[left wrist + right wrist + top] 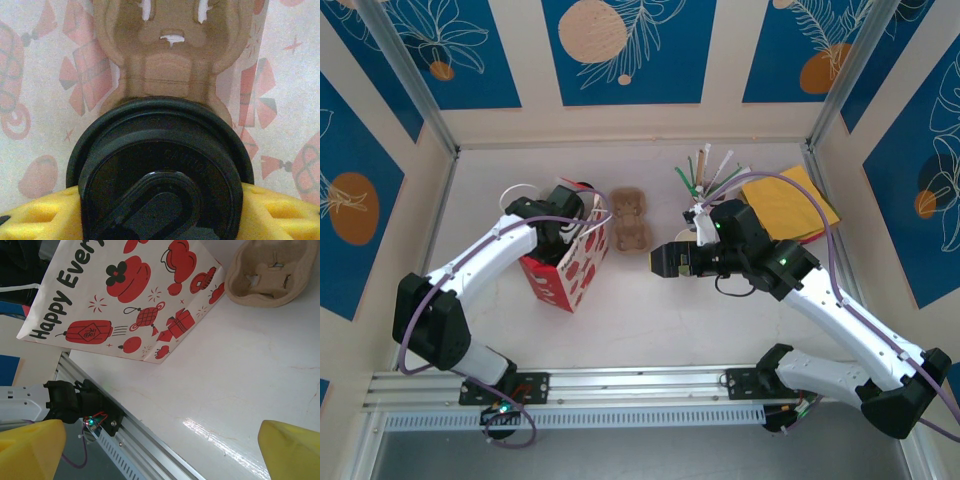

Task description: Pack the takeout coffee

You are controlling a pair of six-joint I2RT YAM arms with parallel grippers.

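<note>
The takeout coffee [160, 165] shows its round black lid close up in the left wrist view; its green body is hidden. My left gripper [160, 222] is shut on it, with yellow fingers [35, 215] pressed to both sides. From above, the left wrist dips into the mouth of the red-and-white paper bag [570, 275]. The printed paper wall of the bag [40, 100] stands behind the lid. My right gripper [662, 262] hovers open over bare table right of the bag, nothing between its fingertips [30, 450].
A brown cardboard cup carrier [628, 218] lies just right of the bag, and a brown carrier shape [170, 55] shows beyond the lid. Straws and stirrers [705, 175] and yellow napkins [788, 205] sit at the back right. The aluminium rail [130, 425] runs along the near edge.
</note>
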